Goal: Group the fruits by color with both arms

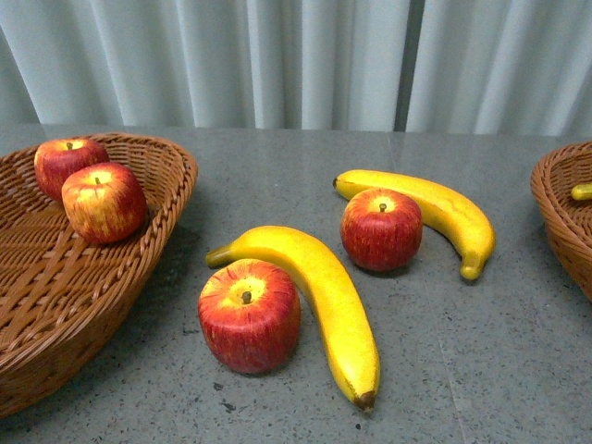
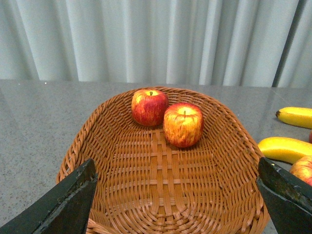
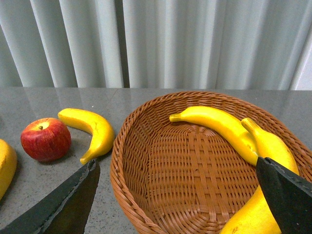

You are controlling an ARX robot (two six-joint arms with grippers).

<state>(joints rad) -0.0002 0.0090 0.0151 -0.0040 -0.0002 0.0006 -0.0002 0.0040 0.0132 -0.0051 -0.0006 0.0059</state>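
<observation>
Two red apples (image 1: 249,316) (image 1: 381,229) and two yellow bananas (image 1: 319,296) (image 1: 430,211) lie on the grey table. Two more apples (image 1: 104,202) (image 1: 67,161) sit in the left wicker basket (image 1: 65,305). The right wicker basket (image 1: 564,217) shows a banana tip (image 1: 581,191). In the left wrist view my left gripper (image 2: 178,197) is open and empty over the left basket (image 2: 117,195) with its apples (image 2: 183,125) (image 2: 149,107). In the right wrist view my right gripper (image 3: 178,197) is open and empty over the right basket (image 3: 185,170) holding two bananas (image 3: 219,126) (image 3: 263,190).
A pale pleated curtain (image 1: 296,60) closes off the back of the table. In the right wrist view an apple (image 3: 45,139) and a banana (image 3: 90,129) lie on the table beside the right basket. Neither arm shows in the front view.
</observation>
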